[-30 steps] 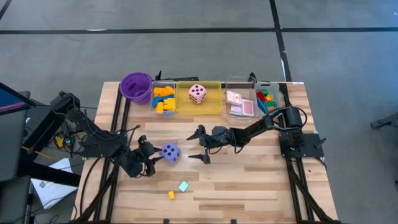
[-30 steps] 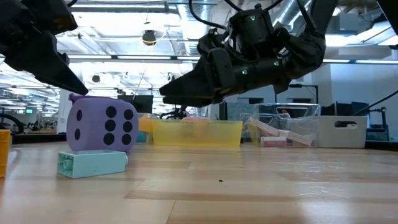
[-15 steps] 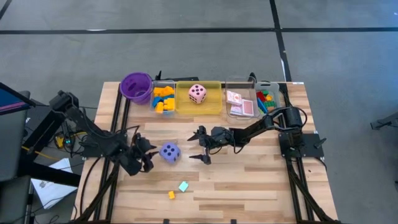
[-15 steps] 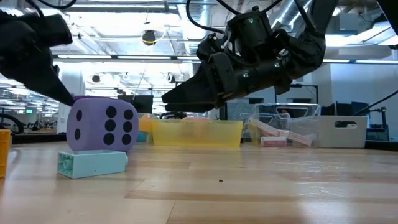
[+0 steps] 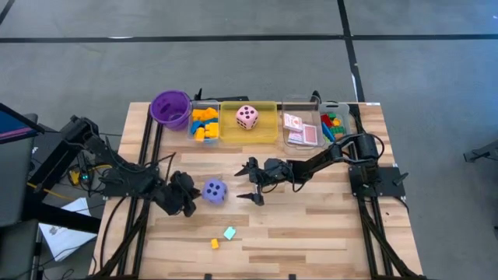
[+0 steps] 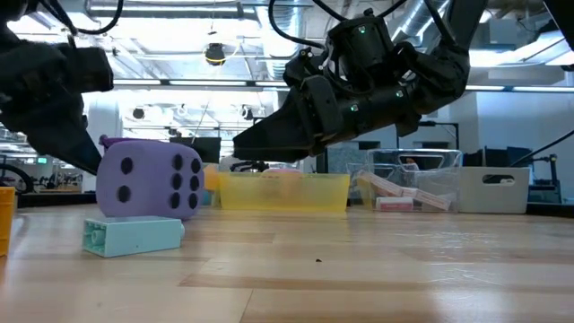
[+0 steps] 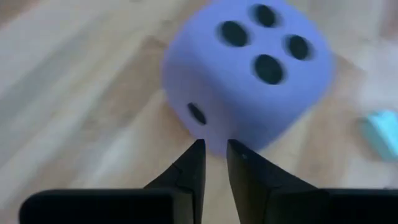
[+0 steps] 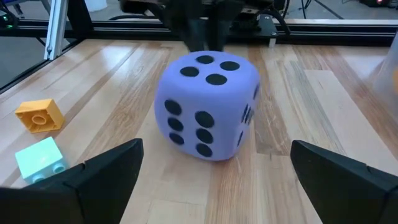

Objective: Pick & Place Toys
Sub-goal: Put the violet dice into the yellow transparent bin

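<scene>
Nearest the front edge of the wooden table (image 5: 311, 233) lie two loose toys: a small orange block (image 5: 215, 243) and, just beyond it, a pale teal block (image 5: 229, 232), neither touched by an arm. Farther in sits a purple die (image 5: 213, 190) with black dots, resting on the table between the two arms. The left gripper (image 5: 189, 201) is low at the die's left side, its fingers (image 7: 189, 171) drawn almost together with only a thin slit between them, tips right at the die's bottom edge; they do not clamp the die, and whether they touch it cannot be told. The right gripper (image 5: 250, 183) hovers above the table on the die's other side, near but apart, its fingers spread wide and aimed at the die, holding nothing. The step in hand looks like collecting the purple die, probably with the left gripper nudging or steadying it for the right. The next move likely calls for the right gripper to lower and slide forward until its fingers straddle the die, then squeeze. Along the far edge stand a purple cup (image 5: 170, 107), a clear tray (image 5: 194, 124) of yellow and orange blocks, a yellow tray (image 5: 264, 128) holding a pink die (image 5: 247, 117), and further clear trays with pink cards (image 5: 300, 129) and mixed coloured blocks (image 5: 334, 123).
</scene>
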